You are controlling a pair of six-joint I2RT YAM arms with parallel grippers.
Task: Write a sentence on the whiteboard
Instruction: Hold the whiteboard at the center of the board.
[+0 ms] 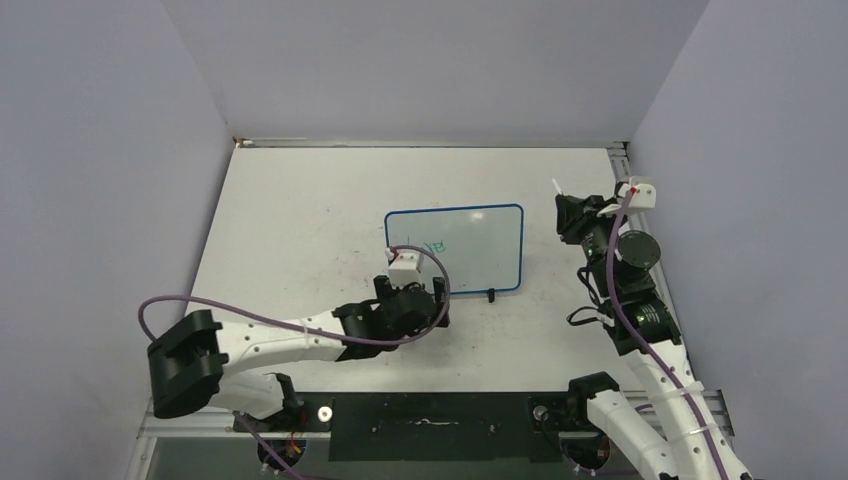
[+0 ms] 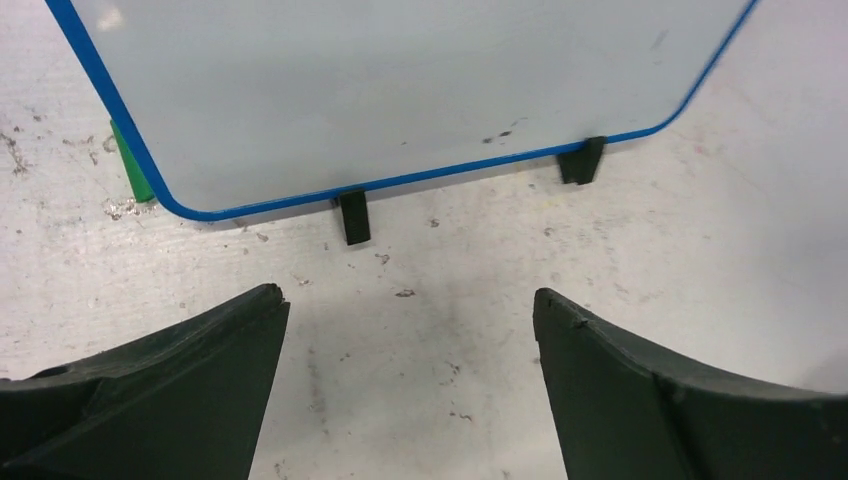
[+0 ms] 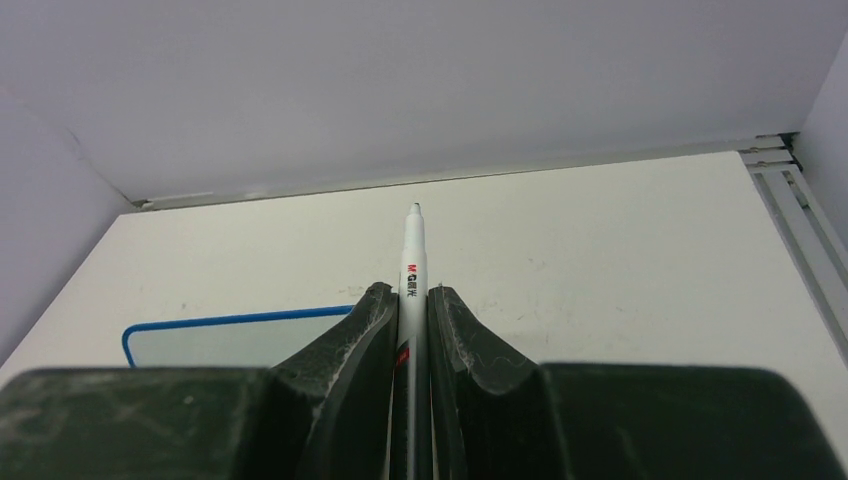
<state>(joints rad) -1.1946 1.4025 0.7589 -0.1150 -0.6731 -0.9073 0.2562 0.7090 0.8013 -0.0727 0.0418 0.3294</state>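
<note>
**Marker (image 3: 412,255) approach to the whiteboard (image 1: 480,225)**

**Status.** The right gripper (image 3: 410,292) is pinching the marker by its barrel. The tip projects beyond the fingertips and points toward the back of the table (image 1: 300,210), not at the writing surface. The marker is held in the air to the right of the whiteboard, apart from it.

The whiteboard lies face-up near the middle of the table, with its two black feet (image 2: 353,215) on the near edge. The left gripper (image 2: 408,300) is spread wide and empty. It sits just short of that near edge and touches nothing.

A few thin green strokes of the sentence (image 1: 432,245) show on the left half of the board, too faint to read. A green object (image 2: 130,170) lies at the board's left edge, partly under it; what it is cannot be told.

**Procedure (as judged).**
1. Carry the right arm left over the board and pitch the wrist until the tip faces down.
2. Brace the near edge with the left gripper before the first stroke, since the board will probably slide.
3. Lower until the tip only just touches, because heavy pressure may rock the board on its feet.
4. Begin beside the existing strokes and keep every letter inside the blue rim.
</note>
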